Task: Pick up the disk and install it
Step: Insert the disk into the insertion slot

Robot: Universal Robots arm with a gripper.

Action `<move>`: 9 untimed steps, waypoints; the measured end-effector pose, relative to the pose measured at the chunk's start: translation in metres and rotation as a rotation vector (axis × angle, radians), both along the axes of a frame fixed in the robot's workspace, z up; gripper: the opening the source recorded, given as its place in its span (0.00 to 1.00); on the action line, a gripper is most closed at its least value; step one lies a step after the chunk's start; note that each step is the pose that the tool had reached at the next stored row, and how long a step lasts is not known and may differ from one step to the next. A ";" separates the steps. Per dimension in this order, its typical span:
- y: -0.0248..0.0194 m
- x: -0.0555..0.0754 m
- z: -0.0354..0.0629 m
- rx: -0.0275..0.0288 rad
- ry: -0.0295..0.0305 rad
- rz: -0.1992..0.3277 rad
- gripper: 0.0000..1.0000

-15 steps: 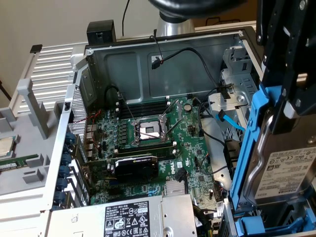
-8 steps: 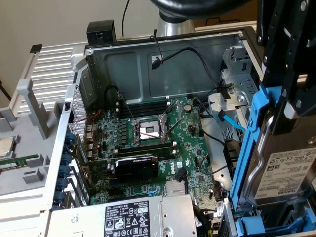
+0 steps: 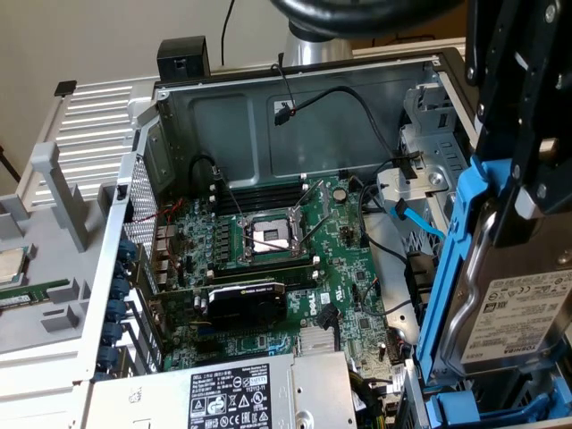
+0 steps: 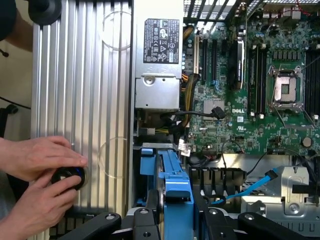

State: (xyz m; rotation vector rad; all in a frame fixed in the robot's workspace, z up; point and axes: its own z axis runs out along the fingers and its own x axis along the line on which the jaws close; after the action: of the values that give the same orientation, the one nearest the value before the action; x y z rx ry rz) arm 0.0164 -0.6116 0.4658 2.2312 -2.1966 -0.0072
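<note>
The black gripper [image 3: 523,201] is clamped on the disk [image 3: 511,313], a rectangular silver-metal hard drive with a white label in a bright blue plastic carrier frame. The disk is held upright and slightly tilted over the drive-bay corner of the open grey metal computer case [image 3: 295,98], at the exterior view's right. It seems clear of the second blue plastic carrier [image 3: 483,413] beneath, though that gap is hard to judge. The green motherboard [image 3: 295,259] lies beside it. Outside the case, a person's hands [image 4: 37,157] grip a round black knob [image 4: 67,177].

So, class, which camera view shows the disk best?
The exterior view: the disk shows its silver face, white label and blue carrier frame there. The wrist view sees it edge-on: blue carrier, label hidden.
</note>
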 end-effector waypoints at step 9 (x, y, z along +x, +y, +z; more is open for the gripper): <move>0.0003 0.000 -0.0009 0.0004 0.0013 0.000 0.36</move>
State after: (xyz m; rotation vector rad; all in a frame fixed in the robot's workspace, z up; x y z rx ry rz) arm 0.0163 -0.6113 0.4648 2.2309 -2.1960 -0.0091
